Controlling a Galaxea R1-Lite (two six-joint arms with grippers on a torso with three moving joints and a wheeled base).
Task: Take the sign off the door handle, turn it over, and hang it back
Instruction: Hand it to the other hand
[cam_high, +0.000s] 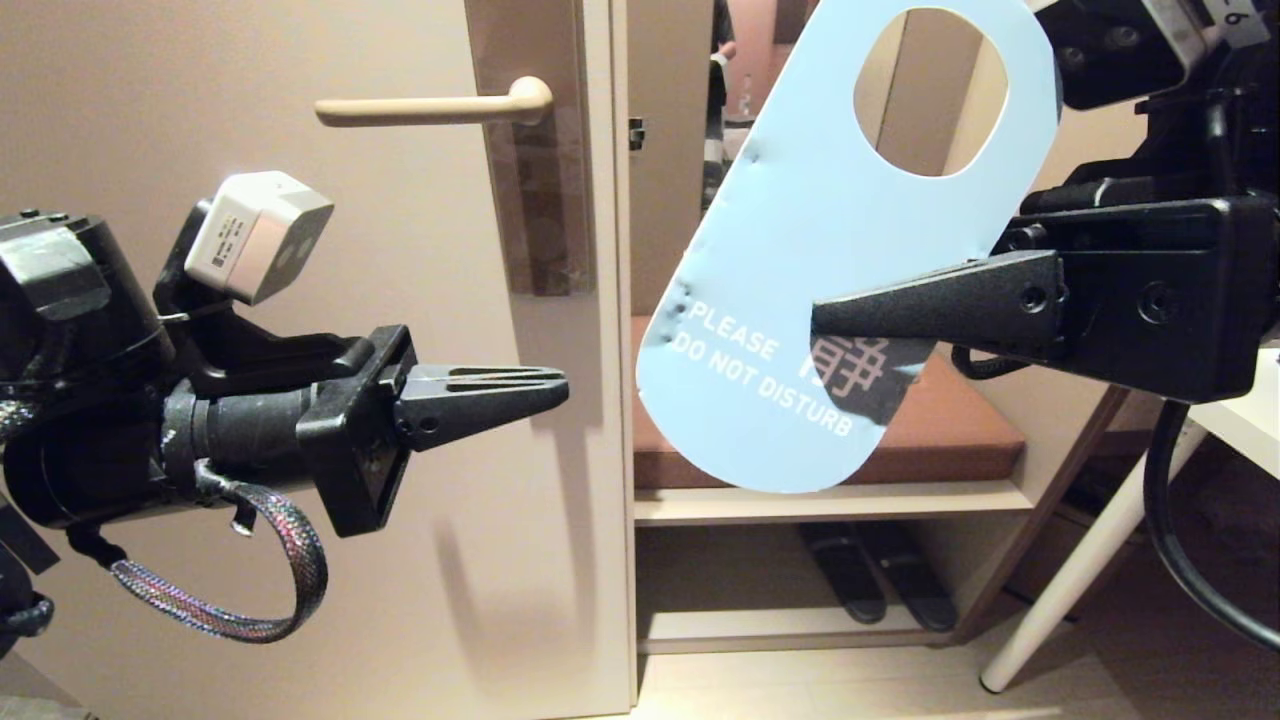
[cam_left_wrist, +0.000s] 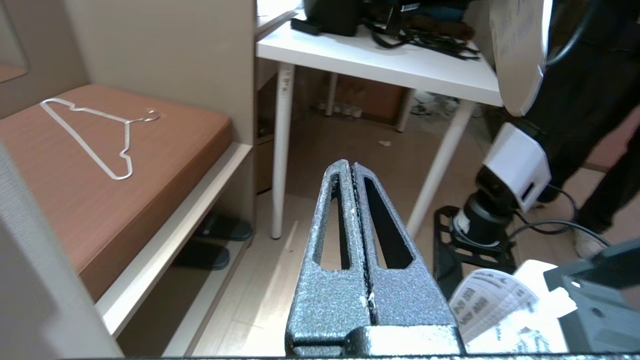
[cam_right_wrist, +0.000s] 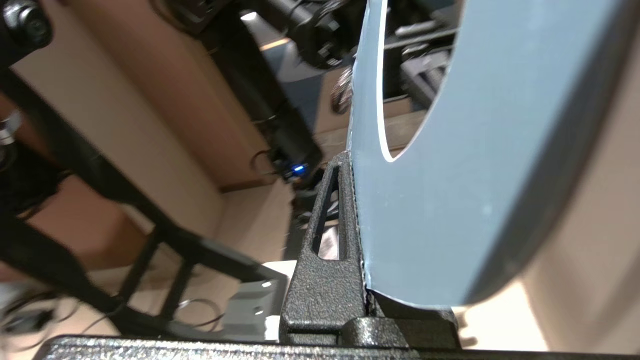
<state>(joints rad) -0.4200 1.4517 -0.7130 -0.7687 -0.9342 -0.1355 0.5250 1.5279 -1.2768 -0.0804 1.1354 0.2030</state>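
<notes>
Right tool (cam_high: 820, 318) pinches tilted light-blue sign (cam_high: 800, 260), lettering outward

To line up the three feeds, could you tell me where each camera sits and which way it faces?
Head view: on the robot's head, facing the door handle; left gripper shut and empty, right gripper holding the sign.
Left wrist view: behind the left gripper, facing a bench, wire hanger and white table.
Right wrist view: behind the right gripper, facing the sign.
Shared: the sign shows in the head and right wrist views.
</notes>
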